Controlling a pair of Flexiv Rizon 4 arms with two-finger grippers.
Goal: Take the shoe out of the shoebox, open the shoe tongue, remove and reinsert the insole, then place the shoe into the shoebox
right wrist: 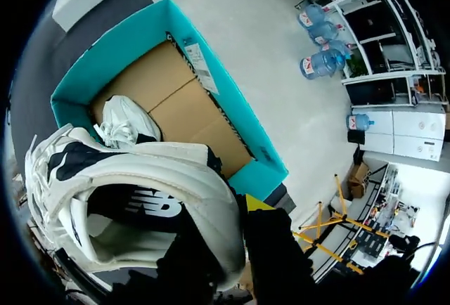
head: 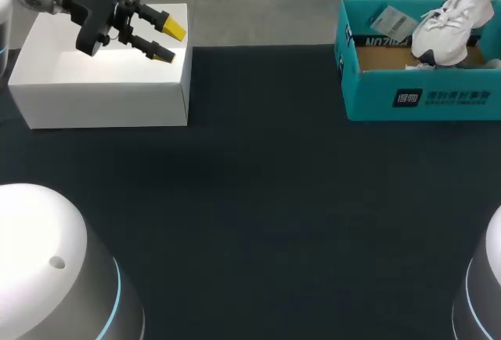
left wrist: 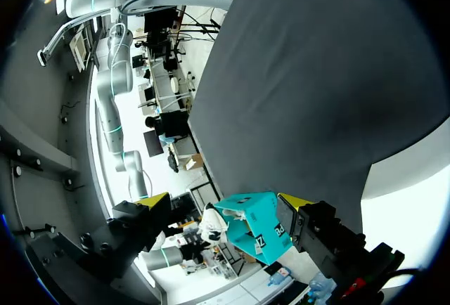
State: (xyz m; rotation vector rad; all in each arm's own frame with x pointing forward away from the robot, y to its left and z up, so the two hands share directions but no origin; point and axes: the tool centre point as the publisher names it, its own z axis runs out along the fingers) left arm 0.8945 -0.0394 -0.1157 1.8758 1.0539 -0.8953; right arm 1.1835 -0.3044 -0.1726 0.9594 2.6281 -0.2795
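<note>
On the dark table (head: 258, 199), one white box (head: 102, 93) is seen at ten o'clock. One left gripper (head: 168, 41) is held above this box. Its two yellow-tipped fingers are spread apart, nothing is held between them, and they are pointed toward three o'clock. In the left wrist view, the teal shoebox is framed between these parted fingers.

One teal shoebox (head: 423, 93) is set at two o'clock on the table, well apart from the white box. It has no lid on, and one paper label (head: 391, 20) is seen against its back wall.

Two white shoes are counted. One shoe (head: 446, 23) is raised over the shoebox, tilted with its toe down. In the right wrist view its heel collar is clamped by the right gripper (right wrist: 225, 228), with one yellow tip outside the heel and the other finger inside the opening. The second shoe (right wrist: 123, 122) is lying on the cardboard floor of the shoebox, under the raised one.
</note>
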